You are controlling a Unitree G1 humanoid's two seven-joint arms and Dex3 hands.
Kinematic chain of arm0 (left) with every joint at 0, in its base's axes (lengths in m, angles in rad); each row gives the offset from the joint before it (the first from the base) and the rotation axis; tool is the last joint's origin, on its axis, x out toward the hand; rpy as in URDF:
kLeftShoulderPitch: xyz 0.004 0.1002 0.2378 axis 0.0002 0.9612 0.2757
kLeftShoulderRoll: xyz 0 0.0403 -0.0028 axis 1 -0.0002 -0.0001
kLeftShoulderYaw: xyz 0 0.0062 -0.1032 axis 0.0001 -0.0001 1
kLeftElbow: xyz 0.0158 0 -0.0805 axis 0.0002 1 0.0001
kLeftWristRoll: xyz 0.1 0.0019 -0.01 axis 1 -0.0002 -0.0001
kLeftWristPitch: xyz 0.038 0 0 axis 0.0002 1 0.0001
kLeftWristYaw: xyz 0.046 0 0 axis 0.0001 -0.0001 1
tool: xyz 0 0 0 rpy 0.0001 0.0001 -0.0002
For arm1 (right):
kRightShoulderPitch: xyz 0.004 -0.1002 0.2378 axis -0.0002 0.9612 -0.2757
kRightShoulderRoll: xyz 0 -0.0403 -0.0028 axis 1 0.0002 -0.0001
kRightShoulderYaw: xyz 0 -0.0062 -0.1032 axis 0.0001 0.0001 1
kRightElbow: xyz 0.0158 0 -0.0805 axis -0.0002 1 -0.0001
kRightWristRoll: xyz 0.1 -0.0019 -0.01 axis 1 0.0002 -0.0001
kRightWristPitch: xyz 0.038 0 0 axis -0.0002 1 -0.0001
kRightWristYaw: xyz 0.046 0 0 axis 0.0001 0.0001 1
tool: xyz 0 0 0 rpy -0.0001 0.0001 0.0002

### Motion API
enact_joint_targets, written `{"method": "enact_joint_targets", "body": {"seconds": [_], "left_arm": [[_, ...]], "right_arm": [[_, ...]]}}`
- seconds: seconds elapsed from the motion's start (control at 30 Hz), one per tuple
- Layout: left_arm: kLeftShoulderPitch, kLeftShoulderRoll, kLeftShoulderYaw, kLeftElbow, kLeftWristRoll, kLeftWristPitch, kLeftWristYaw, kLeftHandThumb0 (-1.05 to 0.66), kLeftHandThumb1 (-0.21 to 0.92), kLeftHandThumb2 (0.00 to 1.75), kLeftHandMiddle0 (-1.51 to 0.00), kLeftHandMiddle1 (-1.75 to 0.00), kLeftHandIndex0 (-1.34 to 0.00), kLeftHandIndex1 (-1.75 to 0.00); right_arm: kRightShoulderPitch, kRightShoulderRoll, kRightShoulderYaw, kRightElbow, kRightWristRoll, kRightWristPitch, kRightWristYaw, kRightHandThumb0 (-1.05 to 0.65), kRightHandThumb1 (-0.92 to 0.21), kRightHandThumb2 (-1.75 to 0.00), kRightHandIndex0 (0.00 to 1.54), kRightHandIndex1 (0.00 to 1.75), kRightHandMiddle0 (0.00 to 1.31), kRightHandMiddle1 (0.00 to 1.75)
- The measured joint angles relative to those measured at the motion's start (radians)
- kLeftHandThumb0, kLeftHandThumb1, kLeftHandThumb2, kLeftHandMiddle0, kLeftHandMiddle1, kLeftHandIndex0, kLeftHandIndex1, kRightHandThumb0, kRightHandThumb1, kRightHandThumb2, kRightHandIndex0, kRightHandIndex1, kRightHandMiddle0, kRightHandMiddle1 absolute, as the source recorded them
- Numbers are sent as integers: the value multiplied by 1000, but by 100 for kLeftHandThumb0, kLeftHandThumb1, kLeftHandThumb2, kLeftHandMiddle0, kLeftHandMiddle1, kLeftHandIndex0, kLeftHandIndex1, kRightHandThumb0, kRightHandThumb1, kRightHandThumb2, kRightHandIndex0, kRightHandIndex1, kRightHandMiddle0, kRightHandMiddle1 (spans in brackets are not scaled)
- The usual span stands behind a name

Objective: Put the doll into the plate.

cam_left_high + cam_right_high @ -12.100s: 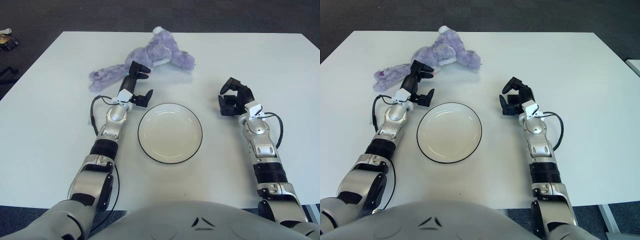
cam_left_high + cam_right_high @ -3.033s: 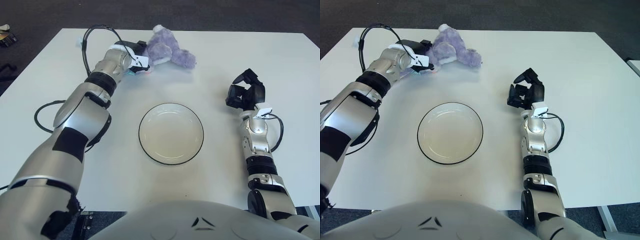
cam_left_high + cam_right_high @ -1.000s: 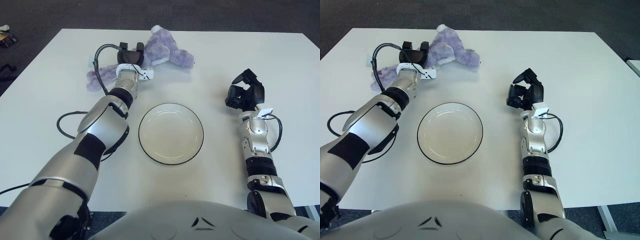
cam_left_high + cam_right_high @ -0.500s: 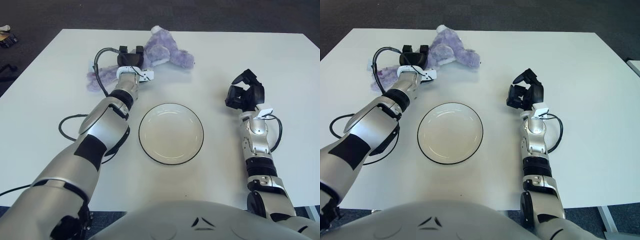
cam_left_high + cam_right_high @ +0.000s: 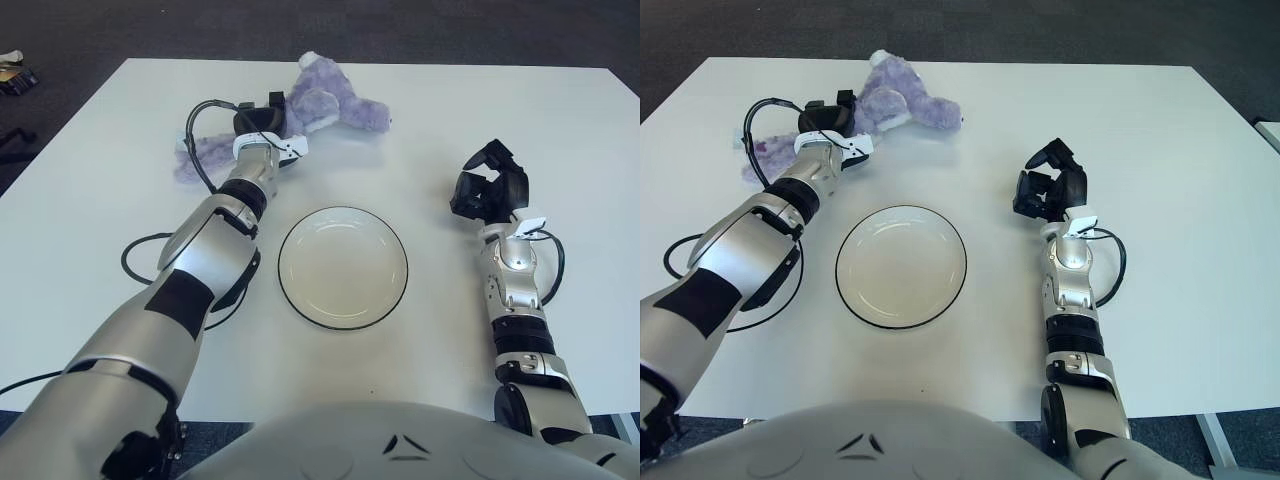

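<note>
A purple plush doll (image 5: 330,105) lies on its side at the far middle of the white table (image 5: 520,110), its long limbs trailing left to about (image 5: 200,160). My left hand (image 5: 262,122) reaches over the doll's middle, its black fingers curled into the plush. The white plate (image 5: 343,326) with a dark rim sits at the table's centre, nearer me than the doll, with nothing in it. My right hand (image 5: 488,190) shows to the right of the plate, fingers loosely bent and holding nothing.
A black cable (image 5: 200,112) loops from my left wrist over the doll's limbs, and another loop lies on the table by my left forearm (image 5: 135,262). Dark carpet surrounds the table; small objects lie on the floor at far left (image 5: 12,75).
Over the last second my left hand has barely moved on the doll, and the doll's body has stayed in place. The right arm is still now.
</note>
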Motion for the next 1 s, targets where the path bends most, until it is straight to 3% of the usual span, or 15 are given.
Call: {"method": "enact_joint_targets", "body": {"seconds": [0.27,0.4,0.43,0.5,0.6,1.0], "left_arm": [[2,4,10,-3,-1,-28,-1,49,24,125,-77,-153,0,-168],[2,7,14,-4,-1,-44,-7,48,26,123,-75,-154,-15,-173],[2,8,15,-5,-1,-47,-9,31,26,124,-79,-145,-26,-174],[2,10,21,-7,-7,-53,-15,15,25,125,-83,-138,-35,-174],[2,10,34,-8,-22,-54,-26,5,20,129,-90,-127,-48,-174],[0,10,111,-19,-96,-63,-52,0,0,150,-100,-119,-74,-175]], "right_arm": [[2,0,0,-3,9,7,3,-47,-36,-127,136,175,58,175],[5,0,0,-6,9,17,3,-47,-35,-128,136,175,59,175],[5,0,1,-7,9,18,2,-47,-35,-128,136,175,59,175],[6,0,1,-9,9,20,1,-47,-34,-129,136,175,59,175],[7,0,1,-11,8,22,-1,-47,-34,-129,136,175,60,175],[9,-1,3,-16,-3,32,-8,-48,-33,-130,134,175,60,175]]}}
